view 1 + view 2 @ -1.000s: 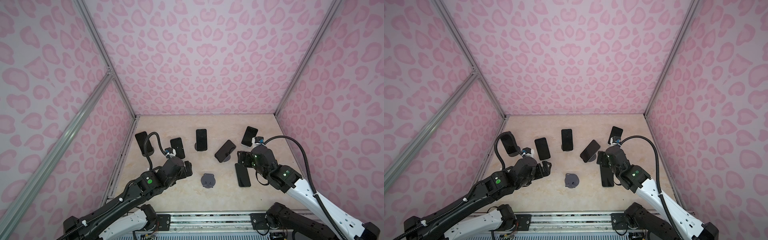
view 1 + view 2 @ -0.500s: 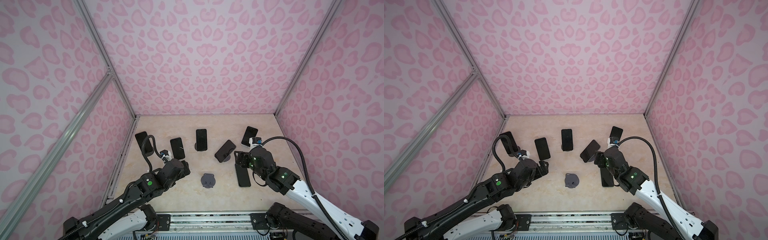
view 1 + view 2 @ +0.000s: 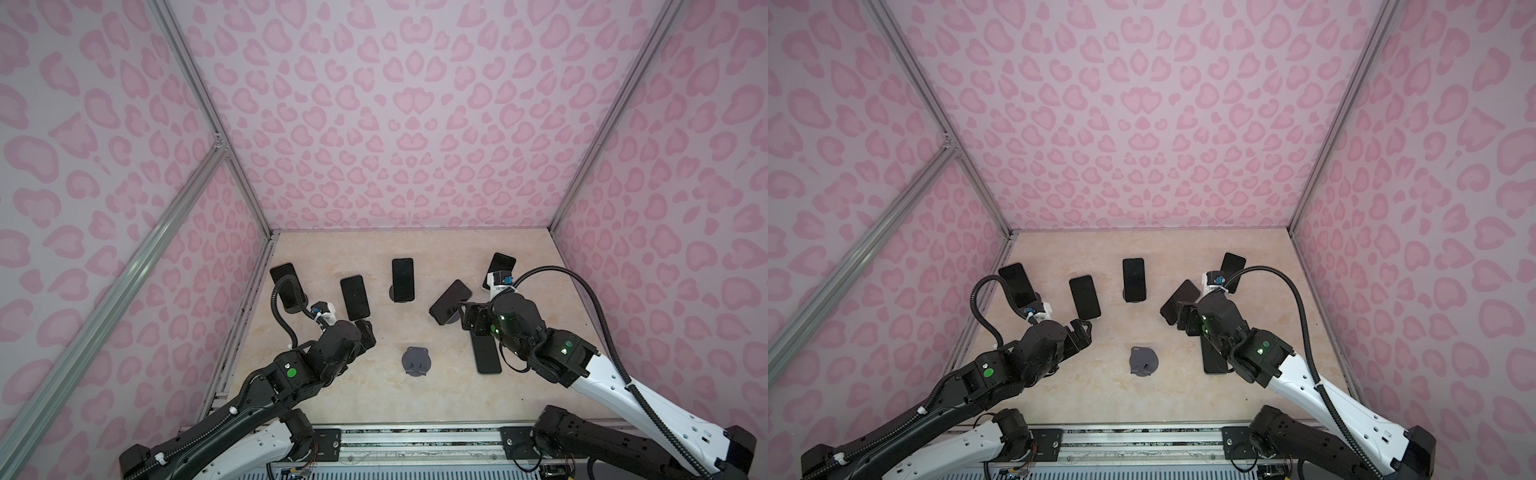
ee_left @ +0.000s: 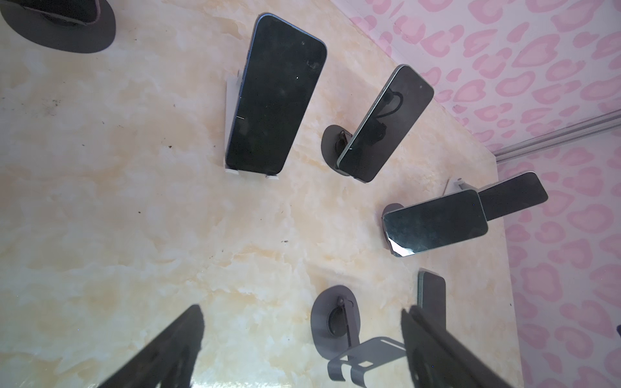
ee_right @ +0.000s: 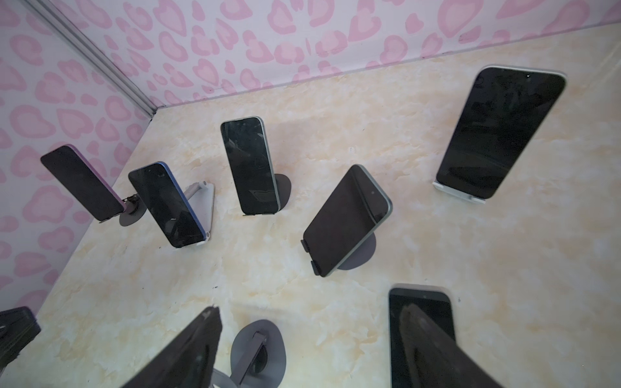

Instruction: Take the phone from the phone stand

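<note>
Empty stand [image 3: 416,361] is at front centre of the table [image 3: 374,399]. Phone [image 3: 488,360] lies flat on the table just right of the stand, dark face up, off any holder. Right gripper [image 5: 309,312] hangs over the phone's far end, right of the stand, fingers apart, nothing between them; it does not touch the phone. Left gripper [image 4: 302,309] is left of the stand, fingers apart, empty. Five other phones [image 3: 402,278] are propped in an arc behind the stand.

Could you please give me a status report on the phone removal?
Left gripper and right gripper open, empty. One phone flat on table by right gripper, empty stand mid-front. Nothing blocking.
</note>
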Robot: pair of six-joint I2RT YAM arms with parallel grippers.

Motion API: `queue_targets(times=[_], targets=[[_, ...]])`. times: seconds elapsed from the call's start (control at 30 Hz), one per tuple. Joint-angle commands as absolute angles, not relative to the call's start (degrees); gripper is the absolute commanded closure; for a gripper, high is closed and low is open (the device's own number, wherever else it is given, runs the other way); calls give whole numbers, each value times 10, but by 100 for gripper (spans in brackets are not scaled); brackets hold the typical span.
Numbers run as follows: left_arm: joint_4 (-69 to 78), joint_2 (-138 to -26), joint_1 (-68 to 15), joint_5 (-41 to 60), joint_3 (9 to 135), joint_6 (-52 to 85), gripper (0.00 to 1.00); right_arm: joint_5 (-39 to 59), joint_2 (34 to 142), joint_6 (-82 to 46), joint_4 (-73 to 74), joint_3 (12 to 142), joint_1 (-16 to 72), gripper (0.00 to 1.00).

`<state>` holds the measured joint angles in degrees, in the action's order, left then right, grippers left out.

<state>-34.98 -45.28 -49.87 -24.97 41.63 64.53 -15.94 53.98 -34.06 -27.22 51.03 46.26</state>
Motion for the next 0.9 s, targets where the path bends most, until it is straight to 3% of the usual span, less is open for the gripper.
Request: queue_targets(times=[0.0,0.37,0.87], targets=[[-353,-442,-497,-241,412,629,5,-197,557,-337,-300,529,486,13],[-357,-409,-497,-217,423,585,5,-254,648,-335,-223,525,532,13],[-364,-328,-497,-210,395,558,5,-398,690,-459,-388,675,621,10]])
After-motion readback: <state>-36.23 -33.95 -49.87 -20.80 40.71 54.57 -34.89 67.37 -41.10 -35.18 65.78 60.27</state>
